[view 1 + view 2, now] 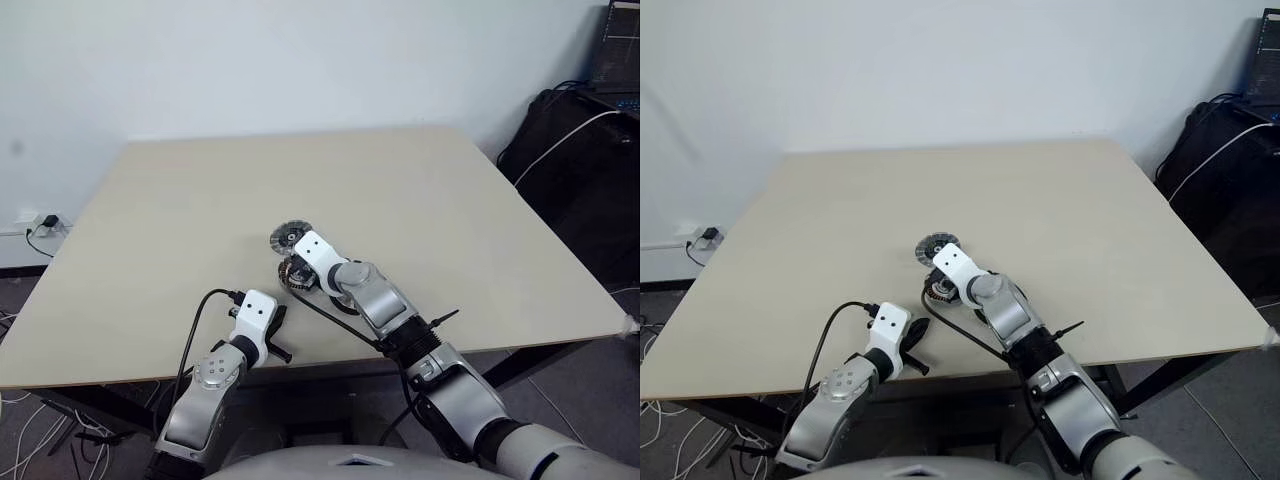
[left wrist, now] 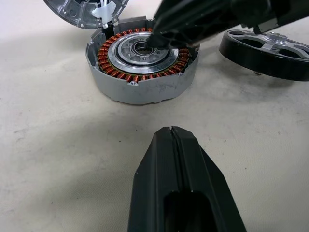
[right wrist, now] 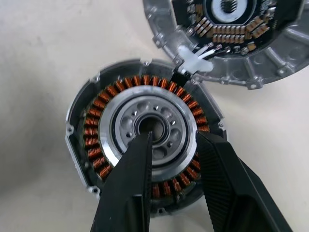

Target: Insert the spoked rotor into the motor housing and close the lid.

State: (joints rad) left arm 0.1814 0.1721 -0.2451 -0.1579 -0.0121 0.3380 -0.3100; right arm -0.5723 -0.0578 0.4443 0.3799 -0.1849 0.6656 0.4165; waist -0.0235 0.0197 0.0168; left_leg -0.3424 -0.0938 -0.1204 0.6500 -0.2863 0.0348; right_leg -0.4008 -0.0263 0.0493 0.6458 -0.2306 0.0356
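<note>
The motor housing (image 3: 145, 145), a grey round can ringed with copper windings around a silver hub, lies open on the table. Tied to it by white wires, the lid (image 3: 227, 38) lies flipped beside it, its inner face of small components up. The spoked rotor (image 2: 265, 50), a black ring with silver spokes, rests on the table on the housing's other side. My right gripper (image 3: 174, 140) hangs open just over the housing, one finger over the central bore, the other over the windings, nothing between them. My left gripper (image 2: 171, 133) is shut and empty, a short way in front of the housing.
The beige table (image 1: 450, 220) stretches wide beyond the parts. Its near edge runs just behind my left gripper (image 1: 277, 322). A black bag (image 1: 580, 170) with cables stands off the table's right side.
</note>
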